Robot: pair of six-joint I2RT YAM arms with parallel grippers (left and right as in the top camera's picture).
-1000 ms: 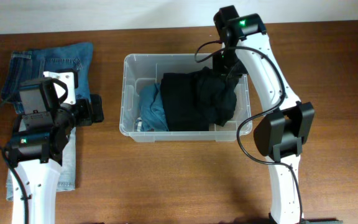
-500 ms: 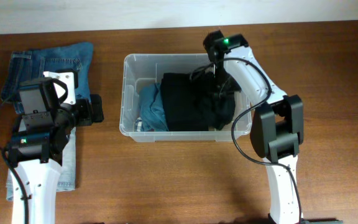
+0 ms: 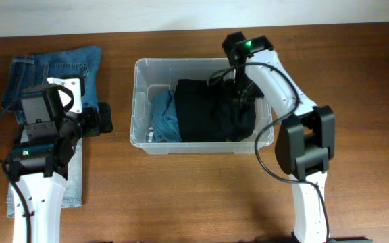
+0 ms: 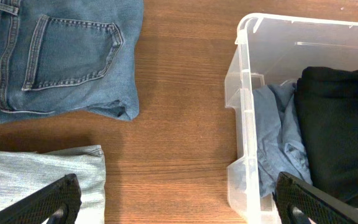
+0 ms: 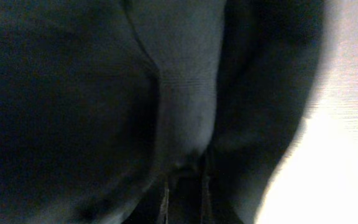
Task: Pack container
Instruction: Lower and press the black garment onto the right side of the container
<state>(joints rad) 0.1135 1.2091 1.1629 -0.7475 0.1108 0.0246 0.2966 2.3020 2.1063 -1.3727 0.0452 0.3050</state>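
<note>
The table (image 3: 181,196) carries the container (image 3: 135,101) at its middle. I judge the clear bin stiff but light with slick walls, so take hold at its thick rim if you must shift it. Folded jeans (image 3: 59,64) lie well left of the container. Inside it, a black garment (image 3: 208,111) fills the right part and a light blue garment (image 3: 164,118) the left; both look limp. Your right gripper (image 5: 184,199) is down inside the container, pinched on the black cloth. Your left gripper (image 4: 179,205) hangs spread wide and empty just left of the container.
</note>
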